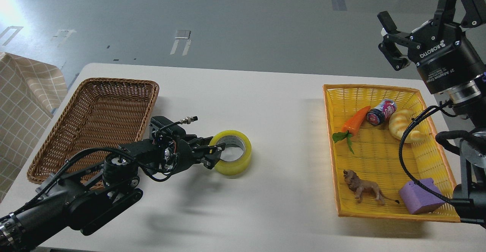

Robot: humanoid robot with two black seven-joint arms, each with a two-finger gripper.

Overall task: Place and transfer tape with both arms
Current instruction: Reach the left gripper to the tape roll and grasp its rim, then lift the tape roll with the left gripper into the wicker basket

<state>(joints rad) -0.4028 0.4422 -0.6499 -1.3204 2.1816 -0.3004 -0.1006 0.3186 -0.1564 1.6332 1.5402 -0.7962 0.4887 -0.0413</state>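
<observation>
Yellow roll: the tape [231, 152] sits on the white table [265, 104] between the two baskets, nearer the brown wicker basket [95, 119], lying flat with its core facing up.
Left gripper: left gripper [213, 152] is at the roll's near-left rim, fingers around the wall, one tip looks to reach into the core. Can't tell if it's actually clamped or just touching.
Right gripper: right gripper [425, 16] is raised high over the far right corner, jaws wide apart, holding nothing, well clear of the tape.
Risk 1: a pinch on one edge of a ring is off-centre, so the roll could swing or slip out on lift.
Risk 2: smooth tape wall plus thin contact means it may twist in the grip if nudged.
Risk 3: handover needs a free section of rim for the right arm; a bad angle means finger clash.
Risk 4: yellow tray [379, 149] holds a carrot [356, 120], can [381, 111], croissant [403, 126], lion [363, 187] and purple block [420, 196]; a low right arm cable [403, 157] could snag those.
</observation>
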